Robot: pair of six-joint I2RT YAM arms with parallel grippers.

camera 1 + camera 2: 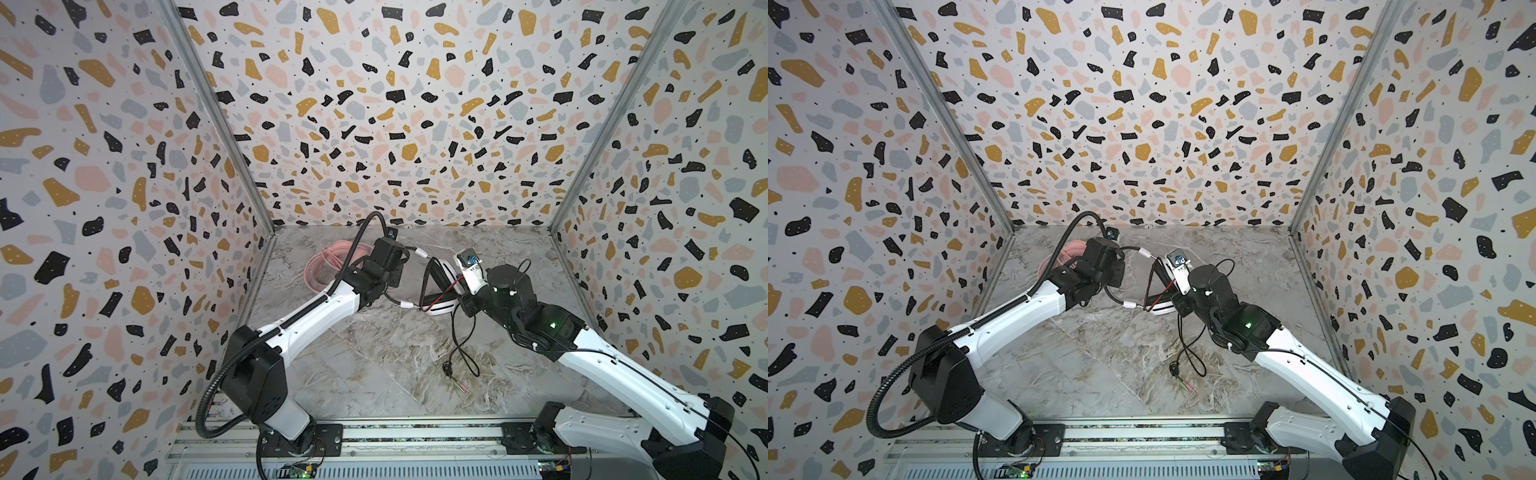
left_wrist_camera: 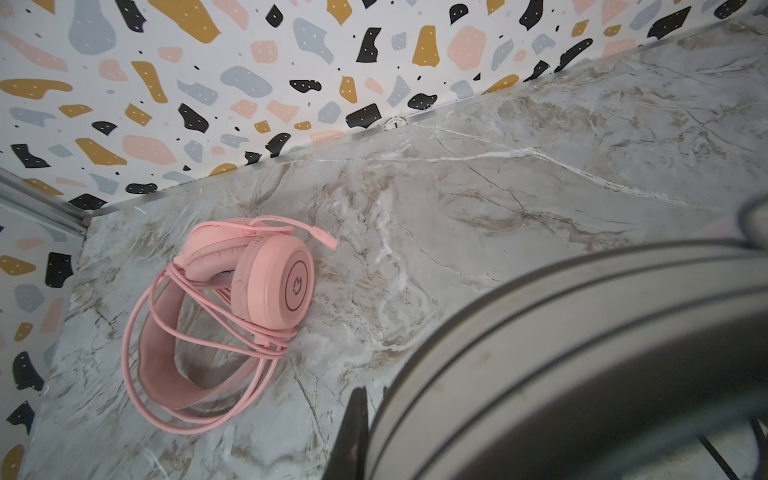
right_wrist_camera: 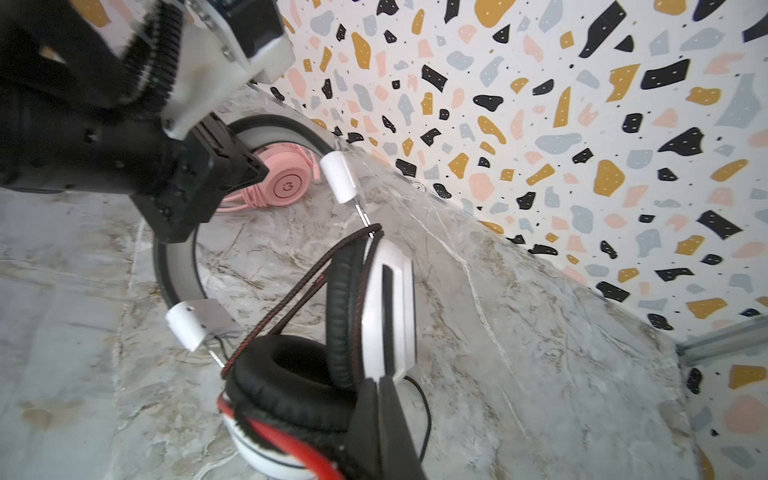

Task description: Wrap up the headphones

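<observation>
Left gripper [image 3: 239, 162] clamps the white-and-black striped headset [image 3: 388, 299] by its band [image 3: 266, 126] as anchor; the closed right gripper [image 3: 378, 409], we judge, pinches the black cable [image 3: 428, 411] for winding.

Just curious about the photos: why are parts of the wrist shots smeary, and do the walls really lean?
Left wrist view: the striped headset's band, too near the lens, blurs; the pink headset is sharp. Right wrist view: the left gripper looks dark and soft. Both top views: even light; the wide lens splays the walls.
</observation>
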